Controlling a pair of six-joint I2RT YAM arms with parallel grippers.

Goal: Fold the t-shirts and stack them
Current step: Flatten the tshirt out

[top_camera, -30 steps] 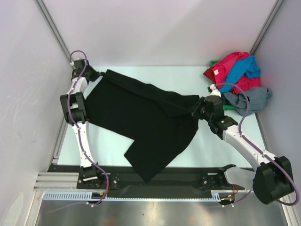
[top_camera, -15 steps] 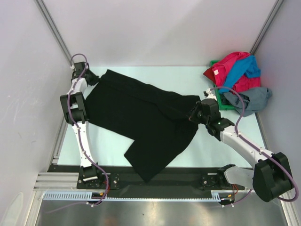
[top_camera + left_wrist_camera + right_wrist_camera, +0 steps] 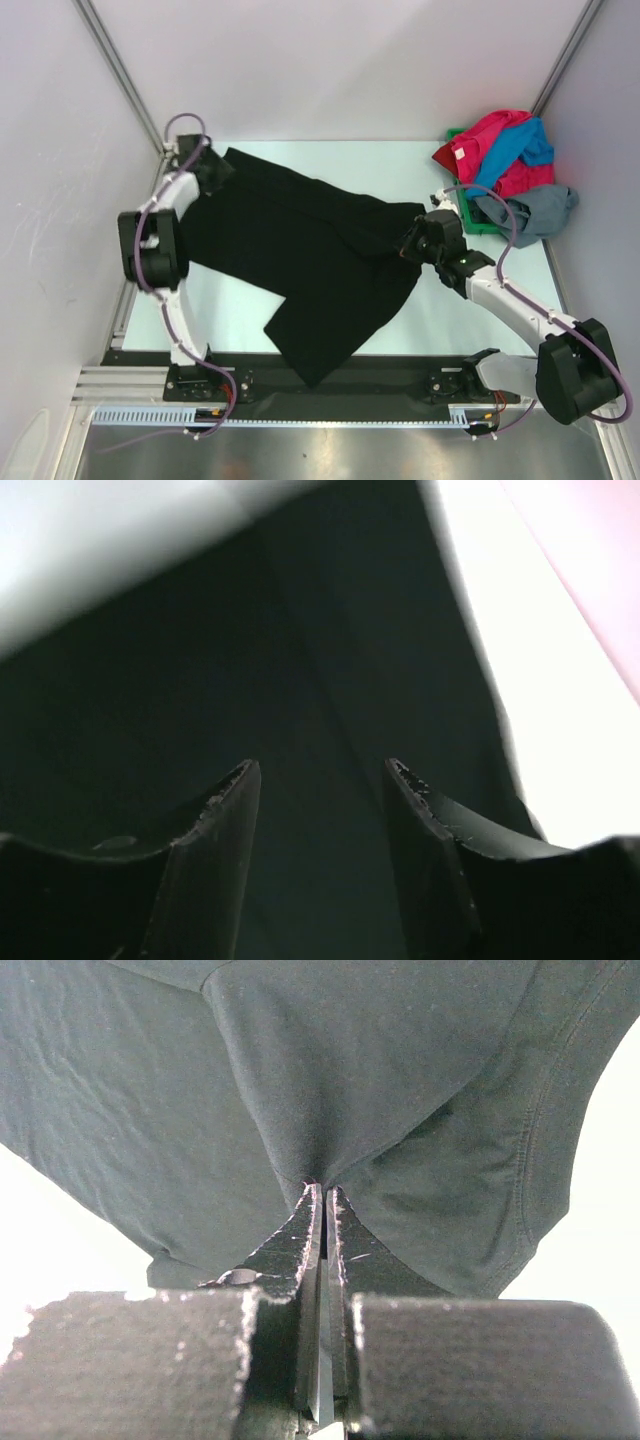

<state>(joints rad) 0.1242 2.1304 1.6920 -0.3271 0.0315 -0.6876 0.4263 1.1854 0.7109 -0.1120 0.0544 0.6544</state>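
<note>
The black shirt [image 3: 300, 250] sprawls across the middle of the bench [image 3: 400, 165], limp and light. My right fingers [image 3: 295, 1235] are pressed together, pinching a fold at its right edge. My left fingers [image 3: 215, 815] are spread over its upper-left corner. It is so floppy that I judge corners and hems the best places to hold.

Pale mint-white table top [image 3: 450, 320], evenly lit, enclosed by plain white panel walls [image 3: 330, 70] on three sides. Grey aluminium frame struts [image 3: 114, 62] rise at the rear corners; a black mounting rail [image 3: 390, 378] spans the near edge.
</note>
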